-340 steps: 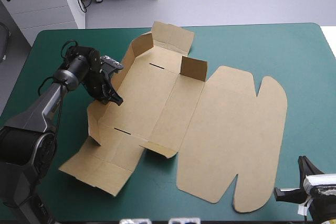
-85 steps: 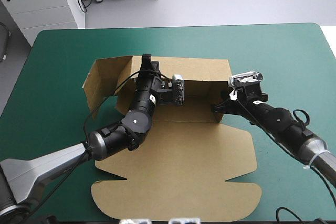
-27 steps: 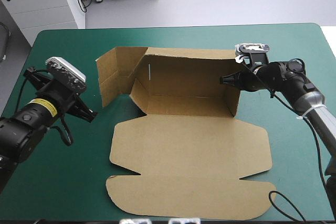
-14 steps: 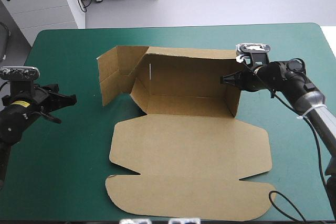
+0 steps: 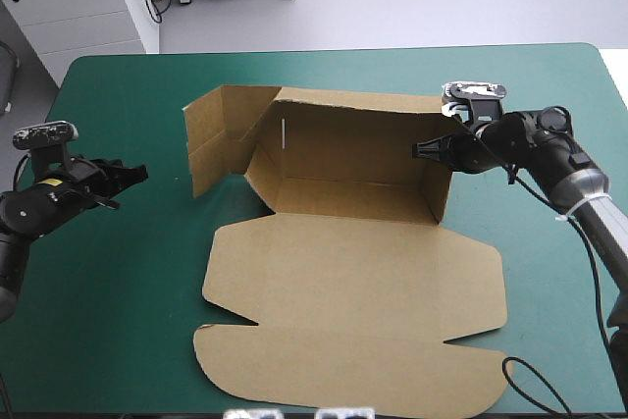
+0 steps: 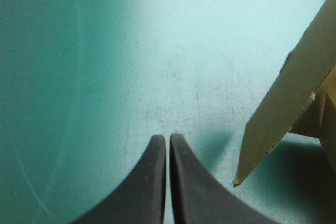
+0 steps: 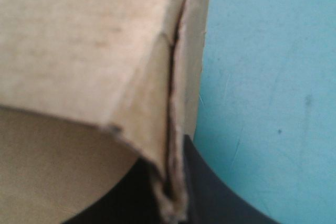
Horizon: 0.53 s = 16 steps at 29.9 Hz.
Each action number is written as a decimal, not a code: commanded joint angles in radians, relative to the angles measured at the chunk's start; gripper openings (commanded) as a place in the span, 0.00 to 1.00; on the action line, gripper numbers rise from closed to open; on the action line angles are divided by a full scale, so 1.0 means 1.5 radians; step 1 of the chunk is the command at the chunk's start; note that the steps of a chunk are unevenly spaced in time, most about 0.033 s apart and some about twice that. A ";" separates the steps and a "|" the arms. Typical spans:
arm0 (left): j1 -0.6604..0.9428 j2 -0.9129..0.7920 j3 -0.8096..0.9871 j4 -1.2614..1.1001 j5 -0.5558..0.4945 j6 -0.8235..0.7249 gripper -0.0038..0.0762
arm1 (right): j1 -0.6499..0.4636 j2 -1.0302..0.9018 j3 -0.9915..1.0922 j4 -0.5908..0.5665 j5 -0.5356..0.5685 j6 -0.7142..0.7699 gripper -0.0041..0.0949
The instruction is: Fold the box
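Currently the box (image 5: pixel 353 282) sits mid-table on the teal-green cover (image 5: pixel 118 321), back wall up, lid panel flat toward the near edge. R gripper (image 5: pixel 429 149) is pinched on the box's right side wall, board btwn its fingers; the board looks doubled there, but it's blurry. L gripper (image 5: pixel 135 173) is over bare cover, fingers pressed together on nothing, left of the upright left flap (image 5: pixel 208 144).

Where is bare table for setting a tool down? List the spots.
Free: the far strip behind the box; the table's near-left corner, beside the flat lid. Crowded: the middle, and the right wall, where the right gripper clamps.
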 commanded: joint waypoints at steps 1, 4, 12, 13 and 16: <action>0.001 0.013 -0.020 -0.028 -0.060 0.010 0.06 | -0.005 -0.021 -0.056 -0.016 0.067 0.006 0.03; 0.001 0.032 -0.020 -0.026 -0.066 0.006 0.06 | -0.005 -0.021 -0.108 -0.027 0.140 0.006 0.03; 0.001 0.051 -0.020 -0.026 -0.084 0.045 0.06 | -0.005 -0.027 -0.196 -0.031 0.309 -0.001 0.03; 0.001 0.051 -0.020 -0.026 -0.084 0.047 0.06 | -0.005 -0.028 -0.196 -0.021 0.309 -0.008 0.03; 0.001 0.051 -0.020 -0.022 -0.083 0.048 0.06 | -0.005 -0.029 -0.193 -0.002 0.310 -0.014 0.03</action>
